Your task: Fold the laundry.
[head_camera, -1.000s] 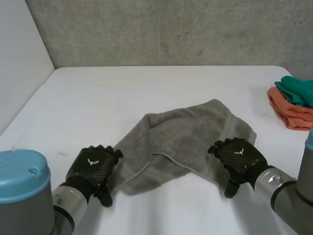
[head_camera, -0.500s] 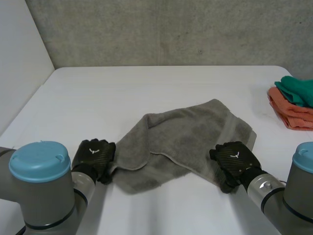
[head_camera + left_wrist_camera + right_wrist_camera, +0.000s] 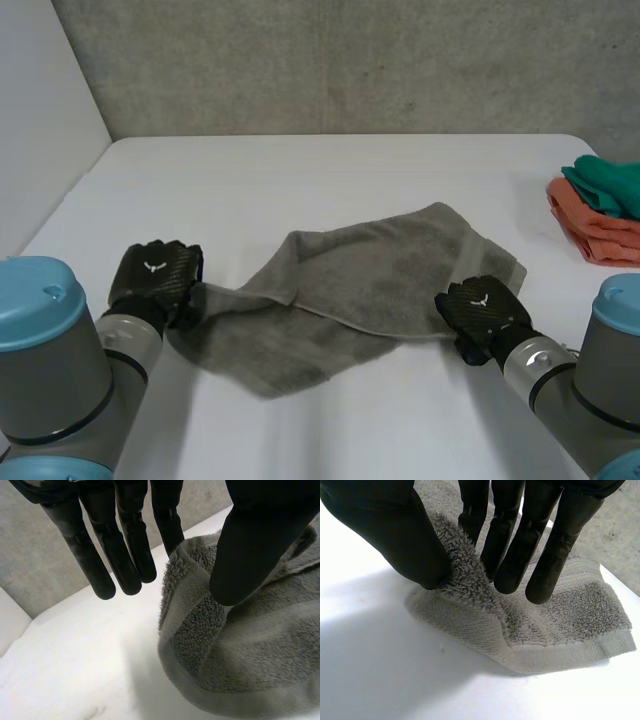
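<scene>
— Grey towel [image 3: 350, 290] rumpled on the white table [image 3: 300, 180]. And the left hand [image 3: 153, 283]?
— Pinching its left corner, thumb against fingers, lifted.
— And the right hand [image 3: 483, 312]?
— Clamped on the near right edge, fold nipped between thumb and fingers.

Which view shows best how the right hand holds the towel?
Right wrist view: the right hand pinches a fold of the grey towel between thumb and fingers. The head view shows its back; the left wrist view, the towel's other end.
</scene>
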Robot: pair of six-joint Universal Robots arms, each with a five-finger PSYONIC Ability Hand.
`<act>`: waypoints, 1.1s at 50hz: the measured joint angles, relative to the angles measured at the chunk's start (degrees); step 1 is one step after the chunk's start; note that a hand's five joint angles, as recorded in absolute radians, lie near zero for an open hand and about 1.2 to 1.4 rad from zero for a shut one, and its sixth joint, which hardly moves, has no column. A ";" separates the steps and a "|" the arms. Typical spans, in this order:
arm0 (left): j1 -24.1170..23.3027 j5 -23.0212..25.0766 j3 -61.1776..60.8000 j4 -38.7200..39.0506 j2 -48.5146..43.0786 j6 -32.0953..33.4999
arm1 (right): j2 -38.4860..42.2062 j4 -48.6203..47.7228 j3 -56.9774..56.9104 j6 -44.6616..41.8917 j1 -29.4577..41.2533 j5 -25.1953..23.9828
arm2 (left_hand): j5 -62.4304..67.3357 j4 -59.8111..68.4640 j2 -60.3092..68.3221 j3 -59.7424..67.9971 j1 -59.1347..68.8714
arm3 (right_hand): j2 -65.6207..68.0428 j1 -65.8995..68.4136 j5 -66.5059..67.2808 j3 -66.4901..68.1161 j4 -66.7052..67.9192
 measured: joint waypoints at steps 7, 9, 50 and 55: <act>2.57 2.41 0.11 -0.09 0.11 -0.04 | -0.23 1.47 -1.79 -2.42 -0.74 0.19 | 5.82 5.81 5.79 5.80 6.08 | -0.01 0.00 0.00 -0.01 0.00; 3.33 3.90 0.22 -0.10 -0.04 -0.07 | -1.50 2.69 -2.22 -3.33 -1.27 0.23 | 7.40 7.37 7.75 7.79 7.70 | -0.01 0.00 0.00 0.00 0.01; 13.90 12.31 16.81 -7.33 -1.84 12.75 | 3.65 53.67 -50.24 -23.81 -9.57 2.63 | 15.63 17.73 17.29 17.40 13.97 | 0.27 0.27 0.54 0.23 0.24; 12.16 11.69 30.50 -5.98 -12.77 14.56 | 11.32 44.75 -60.22 -18.61 -5.82 5.34 | 15.63 17.74 17.33 17.47 13.97 | 0.27 0.27 0.54 0.23 0.24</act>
